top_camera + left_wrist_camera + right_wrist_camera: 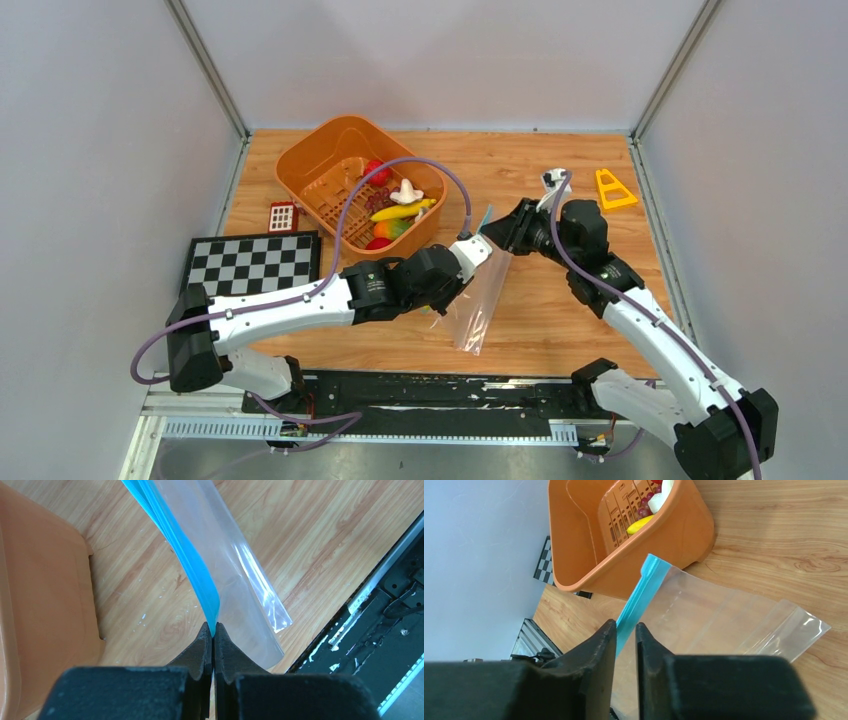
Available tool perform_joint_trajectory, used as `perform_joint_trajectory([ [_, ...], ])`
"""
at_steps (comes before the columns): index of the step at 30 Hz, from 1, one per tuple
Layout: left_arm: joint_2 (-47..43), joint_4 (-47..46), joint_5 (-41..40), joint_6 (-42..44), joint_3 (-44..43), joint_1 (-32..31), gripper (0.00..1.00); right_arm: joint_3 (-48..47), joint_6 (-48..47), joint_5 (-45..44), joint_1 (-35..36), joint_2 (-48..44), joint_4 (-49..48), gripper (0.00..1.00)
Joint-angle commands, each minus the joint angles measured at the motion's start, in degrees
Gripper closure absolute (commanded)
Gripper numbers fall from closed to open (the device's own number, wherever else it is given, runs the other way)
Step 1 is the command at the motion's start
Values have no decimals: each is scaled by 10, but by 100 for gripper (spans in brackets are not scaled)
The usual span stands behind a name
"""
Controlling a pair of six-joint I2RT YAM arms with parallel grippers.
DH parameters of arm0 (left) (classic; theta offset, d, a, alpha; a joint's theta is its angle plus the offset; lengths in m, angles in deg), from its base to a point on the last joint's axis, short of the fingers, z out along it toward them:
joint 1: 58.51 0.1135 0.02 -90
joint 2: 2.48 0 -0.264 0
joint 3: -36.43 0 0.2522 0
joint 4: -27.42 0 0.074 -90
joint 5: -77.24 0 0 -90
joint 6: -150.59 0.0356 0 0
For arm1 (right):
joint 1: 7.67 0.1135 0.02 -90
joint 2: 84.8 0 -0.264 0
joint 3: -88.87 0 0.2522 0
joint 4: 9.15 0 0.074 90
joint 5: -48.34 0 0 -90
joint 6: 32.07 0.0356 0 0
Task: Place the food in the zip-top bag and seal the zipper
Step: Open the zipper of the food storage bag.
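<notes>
The clear zip-top bag (480,300) hangs empty over the table near its front middle. My left gripper (478,240) is shut on the teal zipper (185,555) at one end of it (213,629). My right gripper (503,232) faces it from the right. Its jaws (626,627) stand a little apart with the zipper strip (639,595) running between them, close to the left finger. The food lies in the orange basket (300,165): a yellow banana (405,212), a red fruit (378,172), a white garlic-like piece (406,190) and green and orange pieces (390,230).
A small red grid block (283,216) lies left of the basket. A checkerboard (255,262) is at front left. A yellow triangular piece (613,188) lies at back right. The basket wall (45,580) is close to the left of my left gripper.
</notes>
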State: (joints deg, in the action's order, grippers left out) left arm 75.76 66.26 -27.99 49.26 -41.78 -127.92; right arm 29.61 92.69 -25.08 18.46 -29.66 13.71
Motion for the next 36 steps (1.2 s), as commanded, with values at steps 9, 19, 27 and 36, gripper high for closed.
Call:
perform_joint_trajectory([
  [9, -5, -20, -18, 4, -15, -6, 100, 2, -17, -13, 2, -19, 24, 92],
  [19, 1, -13, -6, 15, -22, -7, 100, -31, 3, 20, 2, -4, -13, 58],
  [27, 3, -9, -8, 16, -25, -7, 100, -57, 0, 23, 11, 34, -5, 53],
  [36, 10, -1, -15, 19, -34, -7, 100, -85, -28, -29, 34, 53, 42, 60],
])
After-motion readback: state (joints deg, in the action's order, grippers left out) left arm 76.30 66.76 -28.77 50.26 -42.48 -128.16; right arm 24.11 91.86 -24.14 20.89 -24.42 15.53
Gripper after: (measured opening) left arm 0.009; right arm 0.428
